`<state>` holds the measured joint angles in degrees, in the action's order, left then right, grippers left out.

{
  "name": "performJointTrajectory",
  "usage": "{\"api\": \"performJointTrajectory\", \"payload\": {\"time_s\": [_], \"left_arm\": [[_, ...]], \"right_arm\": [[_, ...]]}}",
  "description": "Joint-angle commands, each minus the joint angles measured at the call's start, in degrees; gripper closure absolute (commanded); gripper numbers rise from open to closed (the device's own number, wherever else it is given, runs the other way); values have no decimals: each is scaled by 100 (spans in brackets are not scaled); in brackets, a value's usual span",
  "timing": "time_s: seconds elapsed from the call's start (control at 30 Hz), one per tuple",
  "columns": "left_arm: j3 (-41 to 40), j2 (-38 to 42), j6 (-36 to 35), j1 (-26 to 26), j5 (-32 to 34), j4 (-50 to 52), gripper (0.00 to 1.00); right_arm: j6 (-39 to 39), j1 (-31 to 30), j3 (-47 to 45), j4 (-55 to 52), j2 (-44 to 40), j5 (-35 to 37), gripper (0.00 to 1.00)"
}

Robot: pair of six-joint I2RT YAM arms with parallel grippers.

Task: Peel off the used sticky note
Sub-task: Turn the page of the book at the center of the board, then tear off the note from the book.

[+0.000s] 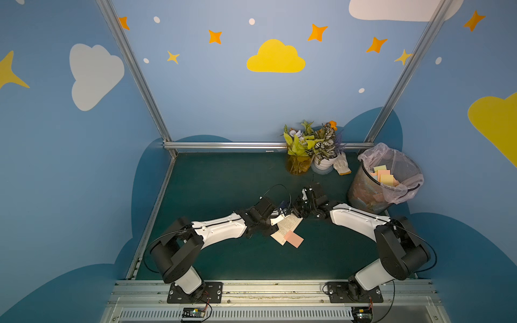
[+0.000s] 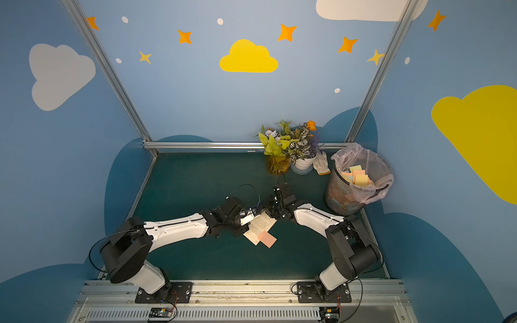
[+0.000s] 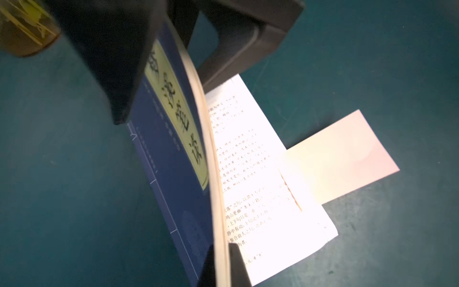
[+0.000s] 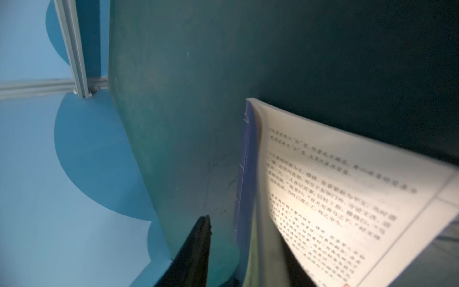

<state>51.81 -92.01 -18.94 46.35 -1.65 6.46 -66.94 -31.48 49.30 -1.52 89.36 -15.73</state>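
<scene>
Dark green tabletop (image 1: 223,179), blue cloud-painted walls (image 1: 223,98). The pink sticky note (image 1: 294,239) juts from a page of the book (image 1: 288,225); my left gripper (image 3: 218,269) clamps its lifted leaves, my right gripper (image 4: 243,231) hangs parted.

The surface (image 1: 223,181) is a dark green mat, matt and faintly grainy, with scuffs showing in the right wrist view. The book (image 3: 169,179) has a matt blue card cover and thin, smooth off-white paper pages. The sticky note (image 3: 342,154) is plain matt pink paper. The bin (image 1: 361,195) is black wire mesh, lined with a thin, translucent, crinkled plastic bag (image 1: 397,159). The frame rails (image 1: 223,145) are bare brushed metal. The vase (image 1: 298,167) looks like clear amber glass, the pot (image 1: 324,165) glossy white, the glove (image 1: 342,165) knitted cloth. The arms (image 1: 221,228) have smooth white shells and matt black joints.
</scene>
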Motion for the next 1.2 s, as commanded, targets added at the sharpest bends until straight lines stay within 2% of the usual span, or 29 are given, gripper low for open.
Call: {"api": "performJointTrajectory", "payload": {"time_s": [0.0, 0.1, 0.17, 0.43, 0.6, 0.73, 0.9, 1.17], "left_arm": [[-24, 58, 515, -504, -844, 36, 97], [-37, 15, 926, -961, -1598, -79, 97], [-20, -57, 1171, -1245, -2016, -92, 97], [-5, -467, 1936, -1968, -2955, -192, 97], [-68, -640, 2167, -2213, -3224, -308, 97], [-101, -745, 2203, -2266, -3253, -343, 97], [-151, -874, 2231, -2305, -3268, -435, 97], [-169, -916, 2262, -2358, -3316, -505, 97]], "right_arm": [[604, 112, 297, -561, -340, -203, 51], [1021, 247, 239, -1051, -784, -231, 36], [1257, 362, 37, -1318, -1226, -242, 33], [1013, 378, -1380, -1345, -2557, -646, 39], [313, 12, -2211, -831, -3052, -456, 46], [-117, -353, -2594, -312, -3033, -186, 47], [-571, -729, -2770, 362, -2495, -40, 48], [-1291, -1105, -3198, 1338, -2127, 815, 49]]}}
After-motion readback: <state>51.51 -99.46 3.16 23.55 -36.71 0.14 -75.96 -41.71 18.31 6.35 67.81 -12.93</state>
